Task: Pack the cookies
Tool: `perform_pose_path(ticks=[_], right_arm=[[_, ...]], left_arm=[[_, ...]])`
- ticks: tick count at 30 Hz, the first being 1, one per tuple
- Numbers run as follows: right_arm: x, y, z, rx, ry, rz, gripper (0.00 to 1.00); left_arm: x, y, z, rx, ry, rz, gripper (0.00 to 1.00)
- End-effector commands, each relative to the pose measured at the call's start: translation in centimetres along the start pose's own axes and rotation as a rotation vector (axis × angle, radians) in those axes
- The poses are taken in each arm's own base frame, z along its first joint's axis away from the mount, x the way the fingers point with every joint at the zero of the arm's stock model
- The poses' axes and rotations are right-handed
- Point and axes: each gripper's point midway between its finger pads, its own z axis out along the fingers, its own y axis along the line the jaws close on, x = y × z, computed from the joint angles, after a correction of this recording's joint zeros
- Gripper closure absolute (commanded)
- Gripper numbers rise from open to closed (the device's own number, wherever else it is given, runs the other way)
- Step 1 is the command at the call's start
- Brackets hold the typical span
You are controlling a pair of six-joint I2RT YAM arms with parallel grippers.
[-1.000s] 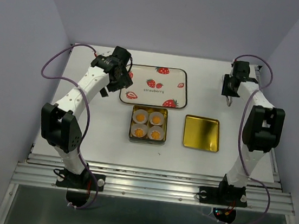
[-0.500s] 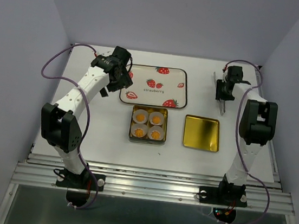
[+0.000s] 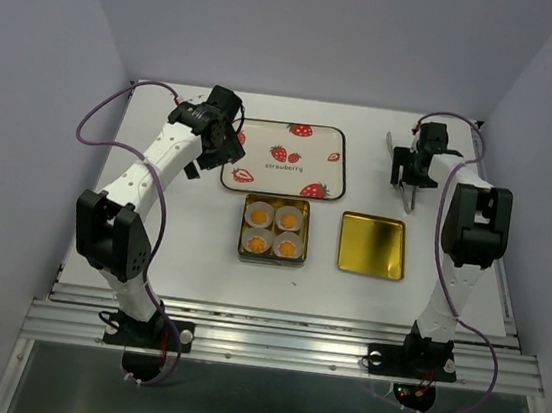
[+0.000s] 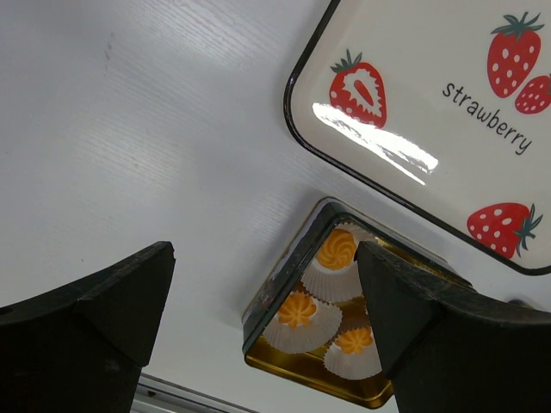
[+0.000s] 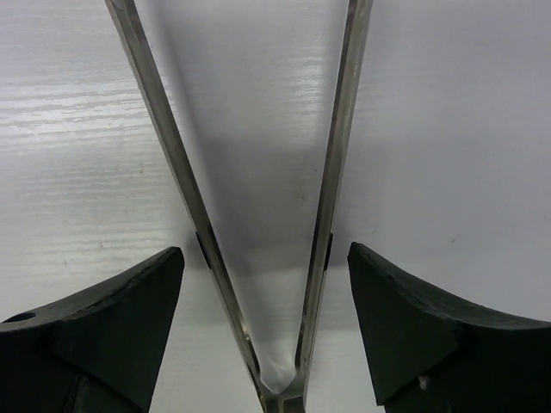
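- Firstly, the left gripper (image 3: pixel 225 142) hovers at the left edge of the tray (image 3: pixel 264 137), jaws spread wide and holding nothing. It is best kept out of the way while the other arm works.
- Glossy and cream-coloured, the tray has rounded corners, a dark rim and printed red strawberries.
- Just in front of it, a square gold tin (image 3: pixel 243 228) holds all 4 cookies (image 3: pixel 258 214). They are small orange-yellow swirls, each seated in a white pleated paper cup (image 4: pixel 331 280), set 2 by 2.
- Right of the tin, and apart from it, lies a shiny flat gold lid (image 3: pixel 372 246). Gripping the tongs looks like what comes next.
- Far right, the right gripper (image 3: pixel 407 172) stands open astride the tongs (image 5: pixel 340 129). Its pads are clear of both thin steel arms, so it grips nothing.
- The V-shaped tongs appear to rest on the matte, wood-grained white table (image 3: pixel 190 246).
- A clean grip means closing evenly, so that neither finger snags a springy arm.
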Motion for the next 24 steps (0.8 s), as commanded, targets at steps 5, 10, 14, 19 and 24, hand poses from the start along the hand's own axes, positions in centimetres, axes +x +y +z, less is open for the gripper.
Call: perform_pose_path(ticks=[5, 10, 14, 19, 24], right_arm=[[-1.7, 0.5, -7.2, -0.040, -0.055, 0.163, 0.18], [2.7, -1.2, -12.9, 0.057, 0.073, 0.208, 0.19], [7.8, -1.1, -16.0, 0.071, 0.188, 0.255, 0.21], [13.1, 0.7, -18.1, -0.013, 0.316, 0.281, 0.25], [15.0, 2.2, -18.0, -0.069, 0.350, 0.300, 0.33]], left_arm=[[-0.8, 0.9, -1.7, -0.013, -0.033, -0.001, 0.01], [-1.3, 0.7, -2.4, -0.010, -0.042, -0.024, 0.01], [-1.9, 0.2, -2.8, 0.002, -0.057, -0.039, 0.01], [-2.2, -0.3, -2.8, 0.006, -0.054, -0.022, 0.01], [-2.4, -1.6, -2.3, 0.029, -0.027, 0.021, 0.01]])
